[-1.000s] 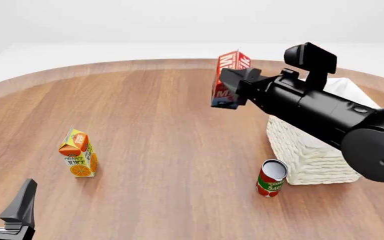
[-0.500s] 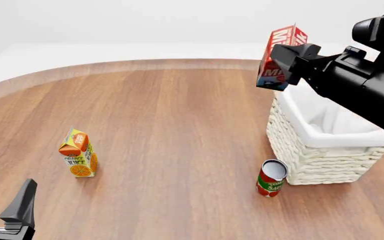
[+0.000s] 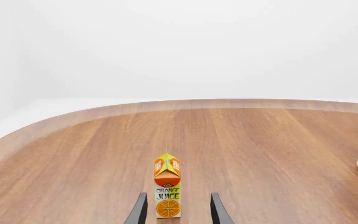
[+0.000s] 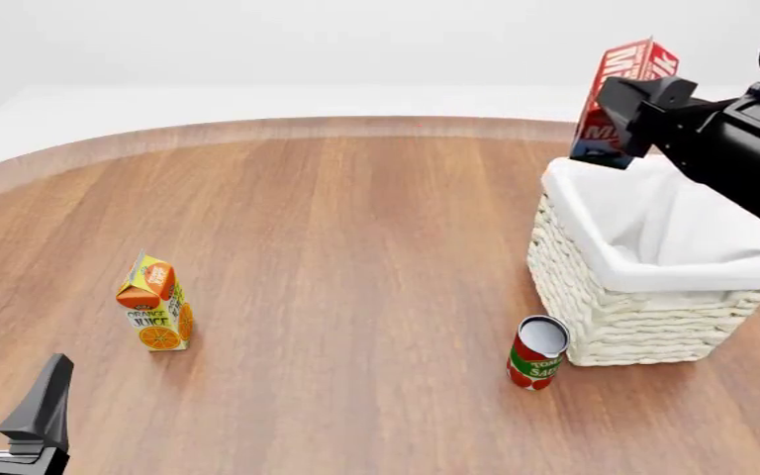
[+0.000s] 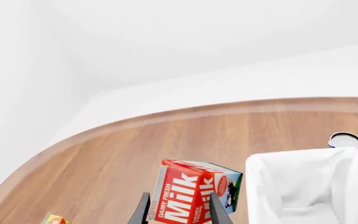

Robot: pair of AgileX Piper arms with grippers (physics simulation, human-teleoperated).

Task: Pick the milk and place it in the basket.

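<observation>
The milk (image 4: 624, 99) is a red gable-top carton with white lettering and a blue lower part. My right gripper (image 4: 631, 109) is shut on it and holds it tilted in the air, above the far left corner of the basket (image 4: 617, 297). The basket is cream-white woven with a white cloth lining and stands at the right of the table. In the right wrist view the milk (image 5: 191, 193) sits between the fingers, beside the basket lining (image 5: 303, 186). My left gripper (image 4: 4, 416) is open and empty at the near left edge; it also shows in the left wrist view (image 3: 177, 210).
An orange-yellow juice carton (image 4: 155, 305) stands at the near left, just ahead of the left gripper, seen also in the left wrist view (image 3: 167, 185). A red can (image 4: 536, 352) stands against the basket's near left corner. A dark round can top (image 5: 345, 139) shows beyond the basket.
My right arm has carried the milk to the right and upward, from over the table's middle back to above the basket's far left corner. The left arm has not moved.
</observation>
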